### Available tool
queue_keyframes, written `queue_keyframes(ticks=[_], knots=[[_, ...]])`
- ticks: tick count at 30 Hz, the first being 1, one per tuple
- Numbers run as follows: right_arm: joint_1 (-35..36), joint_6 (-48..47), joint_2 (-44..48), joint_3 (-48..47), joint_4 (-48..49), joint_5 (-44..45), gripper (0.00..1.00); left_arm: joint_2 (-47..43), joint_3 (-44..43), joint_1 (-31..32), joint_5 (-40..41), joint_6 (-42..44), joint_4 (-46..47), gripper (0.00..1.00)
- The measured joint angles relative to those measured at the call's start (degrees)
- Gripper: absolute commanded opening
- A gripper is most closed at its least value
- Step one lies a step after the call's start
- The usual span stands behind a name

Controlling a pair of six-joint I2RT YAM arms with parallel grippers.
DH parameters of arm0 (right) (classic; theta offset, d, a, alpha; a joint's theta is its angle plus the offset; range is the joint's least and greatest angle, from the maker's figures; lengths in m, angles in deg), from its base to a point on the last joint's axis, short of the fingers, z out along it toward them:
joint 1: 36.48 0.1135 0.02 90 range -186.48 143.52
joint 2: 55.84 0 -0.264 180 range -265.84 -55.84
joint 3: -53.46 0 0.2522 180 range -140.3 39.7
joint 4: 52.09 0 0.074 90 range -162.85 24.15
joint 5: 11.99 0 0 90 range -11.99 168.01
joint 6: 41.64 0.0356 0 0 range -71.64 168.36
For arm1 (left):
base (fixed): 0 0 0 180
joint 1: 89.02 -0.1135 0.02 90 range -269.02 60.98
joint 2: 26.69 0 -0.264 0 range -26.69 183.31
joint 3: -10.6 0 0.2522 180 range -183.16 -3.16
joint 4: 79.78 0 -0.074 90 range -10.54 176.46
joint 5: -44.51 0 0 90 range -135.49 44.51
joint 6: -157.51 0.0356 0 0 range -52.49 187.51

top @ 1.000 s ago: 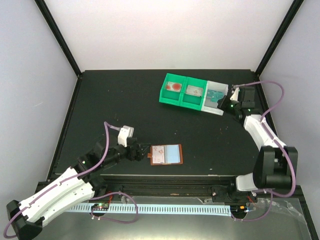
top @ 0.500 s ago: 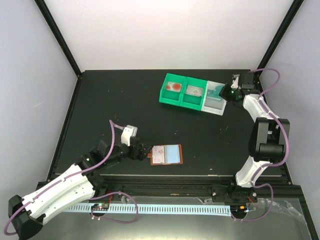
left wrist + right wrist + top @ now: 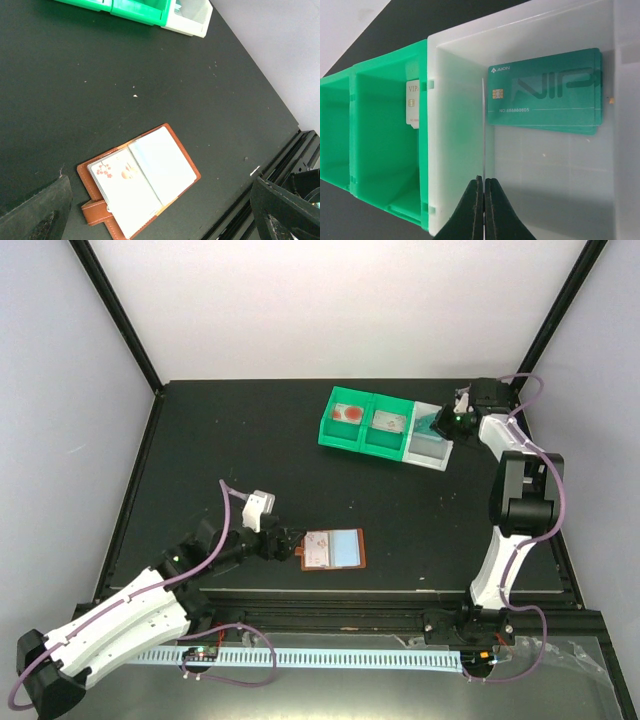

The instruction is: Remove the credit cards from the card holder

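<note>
The card holder (image 3: 333,549) lies open near the table's front edge, reddish-brown with a tab at its left. In the left wrist view a pinkish-white credit card (image 3: 125,192) with blossoms fills its left pocket and a pale blue one (image 3: 162,162) its right. My left gripper (image 3: 285,543) is open, above the table just left of the holder's tab. My right gripper (image 3: 484,182) is shut on a thin credit card (image 3: 484,130) seen edge-on, over the white bin (image 3: 455,125) at the back right. A green VIP card (image 3: 545,95) lies inside that bin.
Two joined green bins (image 3: 365,422) stand left of the white bin (image 3: 428,450), each with a card inside; a white VIP card (image 3: 412,102) leans in the nearer one. The table's front rail (image 3: 280,165) runs close to the holder.
My right arm has reached lower and its gripper moved back over the white bin's rim. My left gripper crept a little right, toward the holder's tab.
</note>
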Motion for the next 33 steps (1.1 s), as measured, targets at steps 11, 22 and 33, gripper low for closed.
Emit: queue_keyframes(ticks=[11,22,33], knots=[[0.04,-1.07,-7.56,-5.84,-1.49,-1.2,0.05,2.8,-0.02,-0.28,-0.24,-0.17,0.48,0.99],[0.04,-2.19,-9.49,-9.25,-3.48,-0.87,0.09,5.57,-0.35,-0.66,-0.63,-0.44,0.68,0.99],[0.04,-2.47,-9.81,-12.09,-4.79,1.9,0.21,5.62,-0.35,-0.76,-1.46,-0.9,0.96,0.99]])
